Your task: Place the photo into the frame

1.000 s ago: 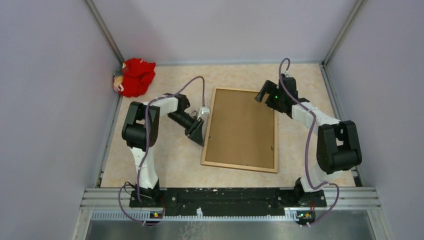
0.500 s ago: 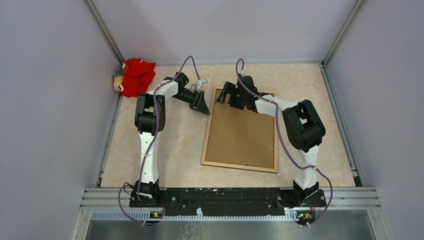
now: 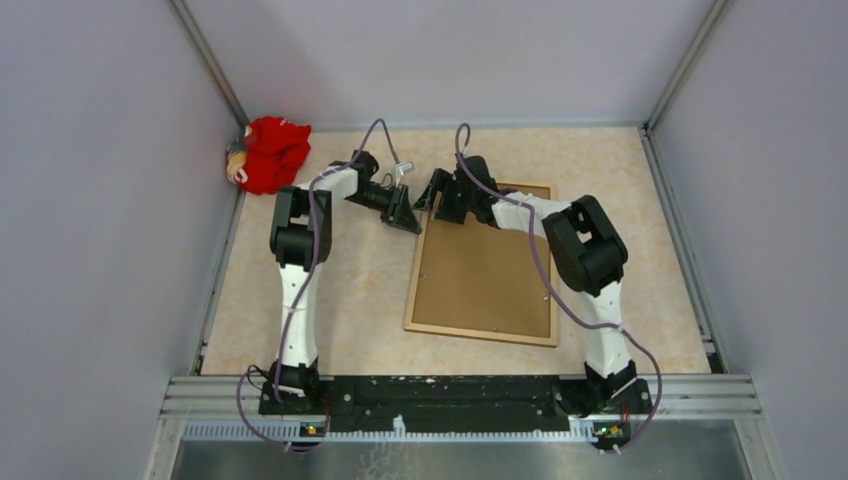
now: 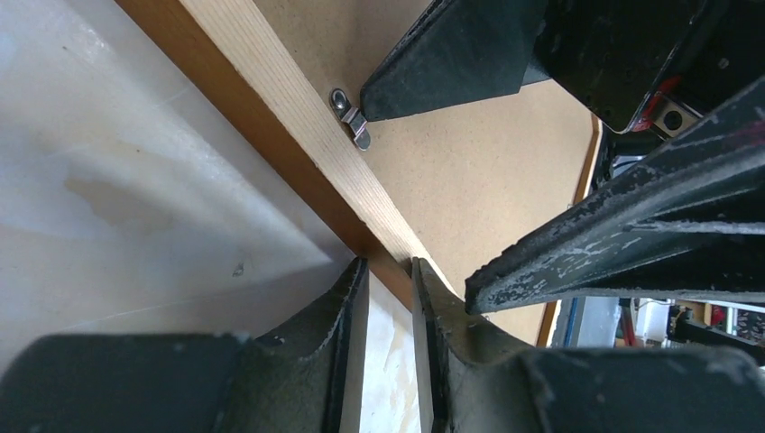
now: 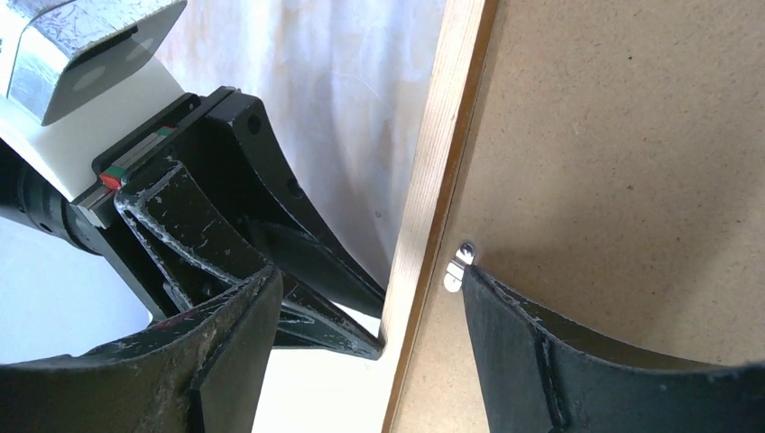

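The frame (image 3: 480, 334) lies face down on the table, its brown backing board (image 3: 485, 270) up. The photo is out of view. My left gripper (image 3: 408, 220) is at the frame's left edge near the far corner. In the left wrist view its tips (image 4: 388, 266) stand a narrow gap apart, straddling the moulding (image 4: 271, 72); a pinch is not clear. My right gripper (image 3: 432, 200) is open over the same corner. One of its fingers (image 5: 505, 325) touches a metal clip (image 5: 458, 266) on the backing. The other hangs beyond the moulding (image 5: 442, 135), above the left gripper (image 5: 379, 329).
A red cloth toy (image 3: 270, 152) lies in the far left corner. Grey walls close in the table on three sides. A metal rail (image 3: 460, 390) with both arm bases runs along the near edge. Both grippers crowd the same frame corner.
The right arm swung from the frame's far right corner across to its far left corner, jaws narrowing. The left gripper moved from mid left edge up toward that corner and closed further.
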